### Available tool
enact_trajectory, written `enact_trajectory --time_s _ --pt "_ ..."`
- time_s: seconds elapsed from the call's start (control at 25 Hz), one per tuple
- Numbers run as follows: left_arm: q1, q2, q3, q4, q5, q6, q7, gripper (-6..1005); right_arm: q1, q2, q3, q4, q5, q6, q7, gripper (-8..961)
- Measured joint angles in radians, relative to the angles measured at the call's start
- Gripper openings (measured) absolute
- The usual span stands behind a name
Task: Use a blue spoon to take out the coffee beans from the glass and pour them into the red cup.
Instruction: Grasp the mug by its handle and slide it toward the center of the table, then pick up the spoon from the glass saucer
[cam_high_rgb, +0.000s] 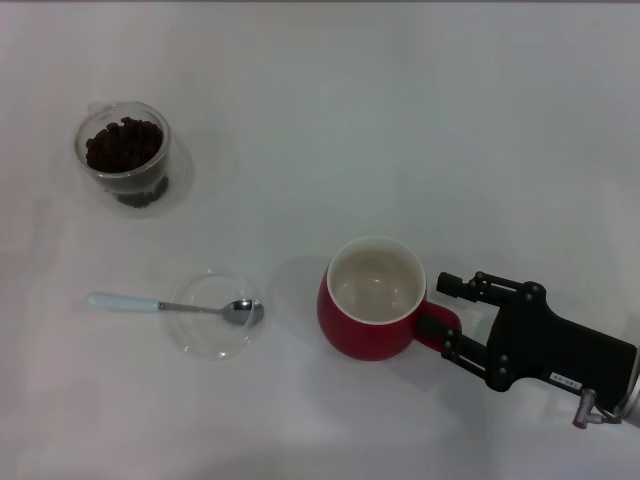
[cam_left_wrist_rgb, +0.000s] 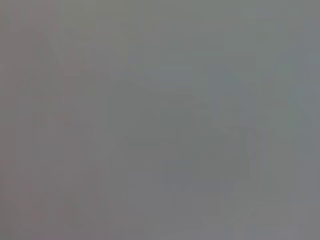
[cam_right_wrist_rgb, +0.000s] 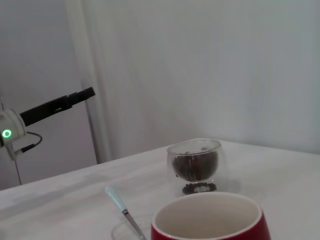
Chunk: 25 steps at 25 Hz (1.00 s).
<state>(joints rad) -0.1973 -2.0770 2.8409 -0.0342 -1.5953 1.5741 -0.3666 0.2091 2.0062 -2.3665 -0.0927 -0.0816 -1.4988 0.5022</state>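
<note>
Mug as the landmark here: from the head camera, the red cup (cam_high_rgb: 372, 298) stands upright on the white table (cam_high_rgb: 400, 120), cream inside showing, no beans visible in it. Right at its handle sits the right gripper (cam_high_rgb: 446, 315), fingers apart, one on each side of the red loop, not visibly squeezing it. Left of the cup and well apart from it, the blue spoon (cam_high_rgb: 176, 307) lies flat, its pale handle pointing away from the cup and its metal bowl resting in a shallow clear dish (cam_high_rgb: 212, 316). Far up and to the left of the cup, the glass (cam_high_rgb: 125, 153) stands upright with the coffee beans (cam_high_rgb: 124, 146) heaped inside. No left arm shows in this view.

Over to the left wrist camera: a flat grey blur, nothing to make out, so the left gripper's fingers cannot be told.

Now the right wrist camera, looking across the cup's rim (cam_right_wrist_rgb: 207, 216). Beyond the cup stands the glass (cam_right_wrist_rgb: 195, 166), dark beans (cam_right_wrist_rgb: 194, 165) filling its inner bowl. Beside the cup, on its spoon side, the light-blue handle (cam_right_wrist_rgb: 116, 198) slopes down towards the dish's rim (cam_right_wrist_rgb: 126, 230). Far behind, off the table, a dark arm-like bar (cam_right_wrist_rgb: 57, 106) with a green light (cam_right_wrist_rgb: 7, 133) juts out against the pale wall.
</note>
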Motion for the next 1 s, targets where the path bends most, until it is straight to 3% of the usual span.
enact_trajectory --time_s 0.24,0.48,0.76,1.0 --pt "0.045 -0.002 0.001 0.074 0.031 0.056 -0.039 876 0.012 -0.023 -0.006 0.02 -0.009 -0.118 0.039 532" --pt "0.076 -0.002 0.002 0.107 0.253 0.099 -0.384 877 0.054 -0.06 0.002 0.131 0.012 -0.387 0.06 796" --pt "0.118 -0.007 0.002 0.228 0.388 0.052 -0.629 877 0.109 -0.131 0.007 0.249 0.125 -0.559 0.064 794" --pt "0.211 -0.011 0.002 0.345 0.43 0.007 -0.676 877 0.143 -0.175 0.007 0.341 0.237 -0.594 0.065 794"
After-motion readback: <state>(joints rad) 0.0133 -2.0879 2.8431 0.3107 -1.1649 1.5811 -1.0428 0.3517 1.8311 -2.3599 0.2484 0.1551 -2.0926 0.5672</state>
